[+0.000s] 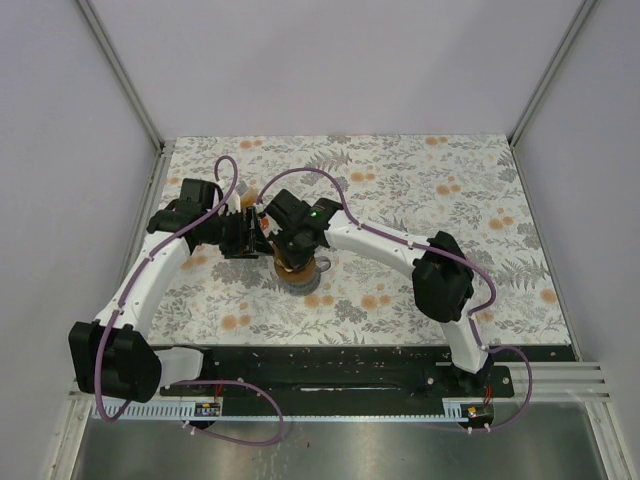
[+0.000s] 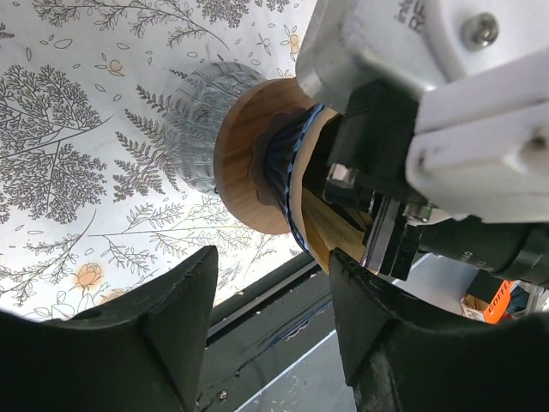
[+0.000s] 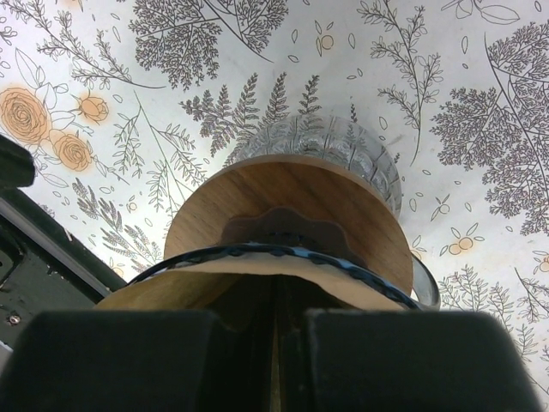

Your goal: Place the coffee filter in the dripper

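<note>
right gripper [image 3: 274,322] is clamped shut on the brown coffee filter [image 3: 257,279], whose paper sits inside the blue rim of the wooden-collared dripper [image 3: 283,202]. left gripper [image 2: 273,262] hangs just beside it, fingers apart.

The dripper [image 1: 300,276] stands upright on the table, a little left of centre and nearer the near edge than the far edge. It has a ribbed clear-glass base [image 3: 322,142], a round wooden collar [image 3: 283,202] on top of that, and a dark scalloped cone with a thin blue rim [image 2: 281,163] rising from the collar. A clear loop handle shows on its right side. The coffee filter [image 3: 167,289] is plain brown paper. It sits in the cone's mouth with its upper edge above the blue rim; its lower part is hidden.
</note>
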